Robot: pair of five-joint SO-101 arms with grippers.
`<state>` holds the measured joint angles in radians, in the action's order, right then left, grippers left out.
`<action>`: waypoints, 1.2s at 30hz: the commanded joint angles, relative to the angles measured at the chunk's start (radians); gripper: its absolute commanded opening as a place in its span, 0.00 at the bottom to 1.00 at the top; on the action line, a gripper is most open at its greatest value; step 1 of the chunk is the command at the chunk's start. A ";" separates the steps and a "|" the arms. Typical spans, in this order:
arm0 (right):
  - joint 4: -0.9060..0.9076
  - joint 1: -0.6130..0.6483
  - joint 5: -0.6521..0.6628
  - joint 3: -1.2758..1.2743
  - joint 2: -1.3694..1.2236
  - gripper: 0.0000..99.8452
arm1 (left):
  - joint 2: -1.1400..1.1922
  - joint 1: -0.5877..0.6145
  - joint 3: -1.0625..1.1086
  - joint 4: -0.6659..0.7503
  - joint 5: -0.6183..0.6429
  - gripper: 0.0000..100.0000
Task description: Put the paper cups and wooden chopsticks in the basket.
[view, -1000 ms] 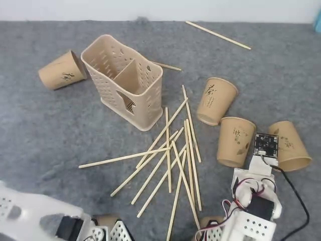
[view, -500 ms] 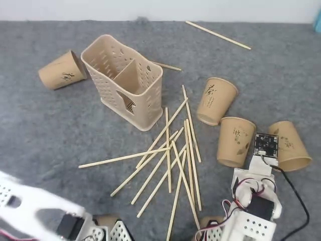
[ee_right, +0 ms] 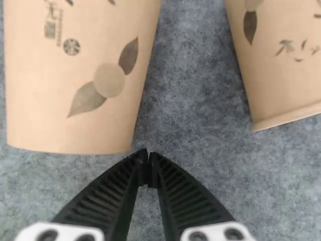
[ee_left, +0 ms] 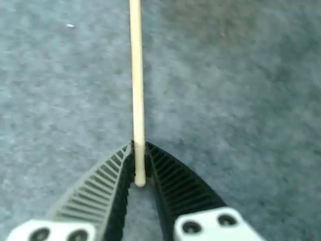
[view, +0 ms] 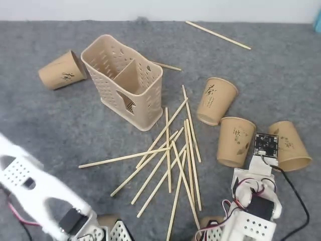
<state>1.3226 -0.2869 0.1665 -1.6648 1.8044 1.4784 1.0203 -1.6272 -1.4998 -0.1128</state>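
Note:
My left gripper [ee_left: 139, 146] is shut on the end of a wooden chopstick [ee_left: 136, 75], which runs straight away from it over the grey carpet. The left arm [view: 30, 193] is at the near left corner. The beige basket [view: 134, 109] stands upright at the back left, with one paper cup [view: 62, 70] lying beside it. My right gripper [ee_right: 148, 153] is shut with nothing in it, on the carpet between two lying cups [ee_right: 75, 75] [ee_right: 281, 60]. These are the cups [view: 235, 140] [view: 288, 145] at the near right. A third cup [view: 216, 100] lies behind them. Several chopsticks [view: 173, 155] are scattered mid-table.
One stray chopstick [view: 218, 35] lies at the far edge and another [view: 168, 66] just behind the basket. The right arm [view: 253, 206] sits at the near right with its cable [view: 301, 201] trailing. Bare carpet lies left of the pile.
The left arm has swung up from the near left corner into fuller view. The right arm, cups, basket and scattered chopsticks have not moved.

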 commanded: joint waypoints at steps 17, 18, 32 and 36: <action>-0.013 -0.013 0.012 -0.018 0.013 0.01 | -0.267 -0.155 -0.053 -0.011 0.178 0.01; -0.013 -0.013 0.012 -0.018 0.013 0.01 | -0.272 -0.169 -0.053 -0.002 0.192 0.01; -0.013 -0.013 0.012 -0.018 0.013 0.01 | -0.413 -0.411 -0.045 0.160 0.371 0.01; -0.013 -0.013 0.012 -0.018 0.013 0.01 | -0.324 -0.471 -0.048 0.336 0.600 0.01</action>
<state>1.3226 -0.2869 0.1665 -1.6648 1.8044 1.1515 0.6137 -1.6272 -1.3311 0.2862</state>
